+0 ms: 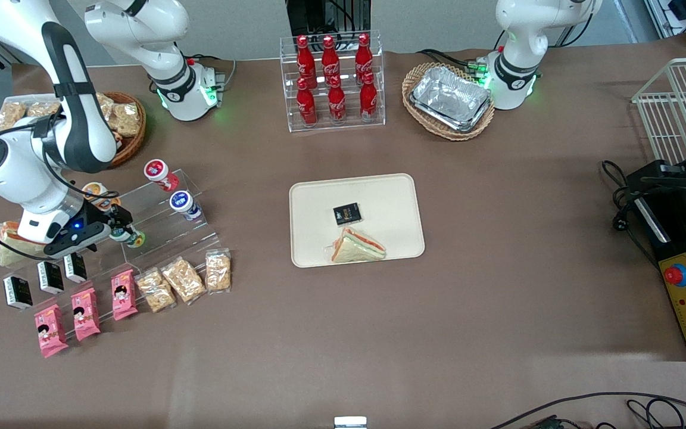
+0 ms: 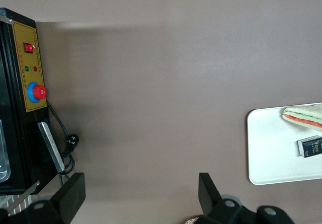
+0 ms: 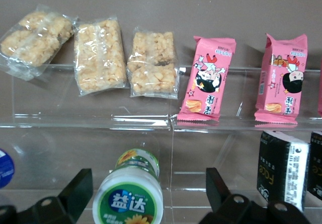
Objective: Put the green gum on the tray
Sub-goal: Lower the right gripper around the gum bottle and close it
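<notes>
Front view: the right arm's gripper (image 1: 121,233) is reaching low over the clear acrylic step shelf (image 1: 164,208), straddling the green gum (image 1: 134,239), which is standing upright there, well apart from the cream tray (image 1: 313,196) already bearing a sandwich (image 1: 356,245). Right wrist view: its jaws are standing wide, one finger (image 3: 75,194) on each side of the green gum (image 3: 132,196), gripping nothing yet, seemingly lining up for a sideways pinch.
</notes>
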`<control>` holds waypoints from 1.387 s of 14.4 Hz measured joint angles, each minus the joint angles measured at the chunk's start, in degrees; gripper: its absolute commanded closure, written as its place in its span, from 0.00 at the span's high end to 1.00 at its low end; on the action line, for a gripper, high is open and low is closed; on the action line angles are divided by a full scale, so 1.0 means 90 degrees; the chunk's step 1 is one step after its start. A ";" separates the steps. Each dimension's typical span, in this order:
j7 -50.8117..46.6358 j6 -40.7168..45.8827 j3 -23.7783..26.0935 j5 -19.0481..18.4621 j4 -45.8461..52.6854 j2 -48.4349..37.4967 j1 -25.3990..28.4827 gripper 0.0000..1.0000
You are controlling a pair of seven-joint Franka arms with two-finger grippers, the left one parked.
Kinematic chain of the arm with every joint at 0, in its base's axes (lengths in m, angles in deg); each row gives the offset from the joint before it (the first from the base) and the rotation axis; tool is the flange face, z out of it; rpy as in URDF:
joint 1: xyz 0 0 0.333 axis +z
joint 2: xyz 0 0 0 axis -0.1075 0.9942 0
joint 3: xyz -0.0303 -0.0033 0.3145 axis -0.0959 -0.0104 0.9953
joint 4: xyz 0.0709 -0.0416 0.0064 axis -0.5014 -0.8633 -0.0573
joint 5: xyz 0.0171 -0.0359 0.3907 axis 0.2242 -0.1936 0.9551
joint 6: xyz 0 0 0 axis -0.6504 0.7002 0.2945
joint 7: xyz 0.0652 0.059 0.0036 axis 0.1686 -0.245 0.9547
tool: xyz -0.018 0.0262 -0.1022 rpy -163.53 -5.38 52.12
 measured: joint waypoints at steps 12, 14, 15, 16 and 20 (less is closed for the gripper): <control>0.0007 -0.0592 0.0021 0.0000 -0.0660 0.0010 0.0033 0.66; 0.0007 -0.0593 0.0021 0.0000 -0.0664 0.0006 0.0032 0.48; 0.0007 -0.0593 0.0021 0.0000 -0.0664 0.0006 0.0031 0.43; 0.0007 -0.0593 0.0020 0.0000 -0.0664 0.0005 0.0031 0.40; -0.0003 -0.0594 0.0019 0.0000 -0.0662 -0.0001 0.0030 0.39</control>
